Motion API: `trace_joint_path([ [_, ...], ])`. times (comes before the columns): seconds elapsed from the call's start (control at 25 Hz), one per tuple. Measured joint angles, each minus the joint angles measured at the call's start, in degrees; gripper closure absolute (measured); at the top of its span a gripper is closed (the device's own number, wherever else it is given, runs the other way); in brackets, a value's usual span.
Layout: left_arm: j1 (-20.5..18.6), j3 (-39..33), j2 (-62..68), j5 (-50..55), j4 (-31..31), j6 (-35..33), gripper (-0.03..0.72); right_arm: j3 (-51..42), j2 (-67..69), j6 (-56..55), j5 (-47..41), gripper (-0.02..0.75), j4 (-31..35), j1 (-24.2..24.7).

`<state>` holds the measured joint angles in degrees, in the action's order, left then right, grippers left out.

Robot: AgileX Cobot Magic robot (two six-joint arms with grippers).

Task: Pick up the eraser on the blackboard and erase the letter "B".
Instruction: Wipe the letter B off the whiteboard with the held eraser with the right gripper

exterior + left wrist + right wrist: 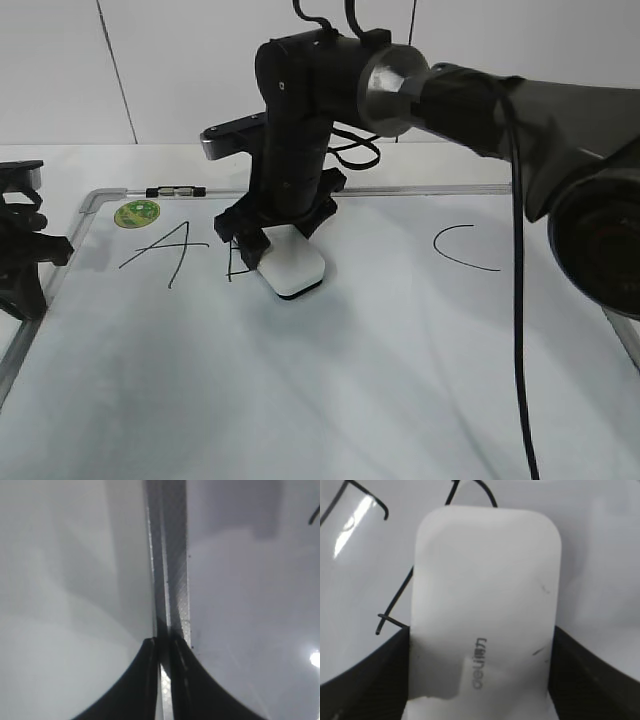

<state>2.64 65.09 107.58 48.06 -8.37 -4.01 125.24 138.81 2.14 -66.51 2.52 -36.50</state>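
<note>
The white eraser (293,268) lies flat on the blackboard (400,380), on the spot of the letter "B" (232,262); only the letter's left stroke shows beside it. My right gripper (285,240) reaches in from the right and is shut on the eraser's sides. In the right wrist view the eraser (485,605) fills the space between the two black fingers (480,670), with thin black strokes (395,602) to its left and above it. My left gripper (30,255) is at the board's left edge, its jaws (165,650) closed above the grey frame (170,555).
The slanted "A" (165,247) is left of the eraser and the "C" (462,250) to the right. A round green sticker (136,211) and a small black-and-clear clip (175,190) sit at the board's top left. The right arm spans the upper right.
</note>
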Motion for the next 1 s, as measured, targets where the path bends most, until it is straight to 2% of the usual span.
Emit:
trace_joint_path([
  [0.52, 0.0, 0.0, 0.0, 0.0, 0.0, 0.1, 0.656, 0.0, 0.1, 0.1, -1.4, 0.169, -0.1, 0.0],
  [0.72, 0.0, 0.0, 0.0, 0.0, 0.1, 0.0, 0.656, 0.0, 0.1, 6.7, -2.1, 0.169, 3.0, -0.1],
  [1.0, 0.0, 0.0, 0.0, 0.0, 0.1, -0.1, 0.656, 0.0, 0.1, 10.1, -2.7, 0.169, 3.0, -2.6],
])
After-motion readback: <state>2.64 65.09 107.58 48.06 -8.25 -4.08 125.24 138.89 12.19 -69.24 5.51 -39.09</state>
